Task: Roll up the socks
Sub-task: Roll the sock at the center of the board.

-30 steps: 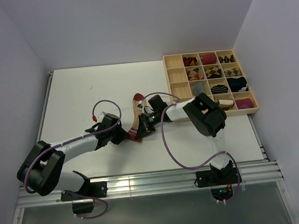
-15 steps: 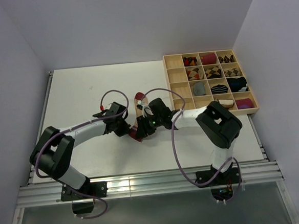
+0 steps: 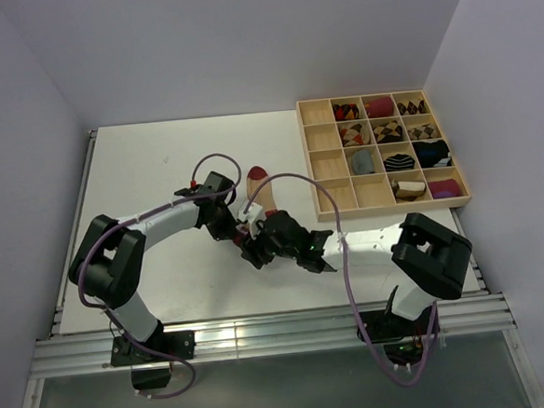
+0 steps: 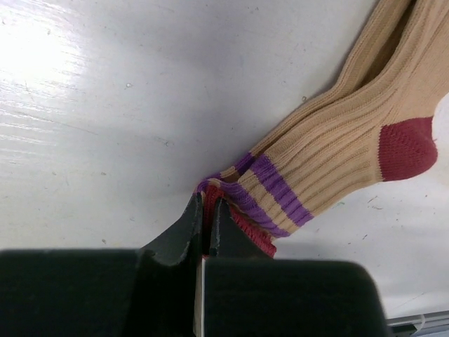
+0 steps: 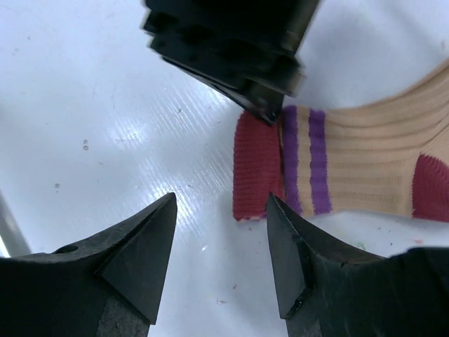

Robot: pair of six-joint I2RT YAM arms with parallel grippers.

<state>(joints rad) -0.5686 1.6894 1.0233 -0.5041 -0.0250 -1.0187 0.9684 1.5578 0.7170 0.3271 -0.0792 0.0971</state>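
Observation:
A beige sock (image 3: 261,192) with a dark-red toe, heel and cuff and purple stripes lies flat mid-table. Its toe points to the far side and its cuff to the near side. In the left wrist view the sock (image 4: 337,151) runs off to the upper right, and my left gripper (image 4: 208,205) is shut on the edge of its red cuff. From above, the left gripper (image 3: 237,231) sits at the cuff end. My right gripper (image 5: 221,210) stands open just short of the red cuff (image 5: 257,168), touching nothing. From above, the right gripper (image 3: 255,253) is right beside the left one.
A wooden compartment tray (image 3: 380,96) with several rolled sock bundles stands at the far right. The right arm's forearm (image 3: 368,244) lies low across the near right of the table. Purple cables loop over both arms.
My left gripper has closed on the cuff and shifted right. My right gripper has let go of the cuff, opened and risen a little, its elbow swinging down to the right.

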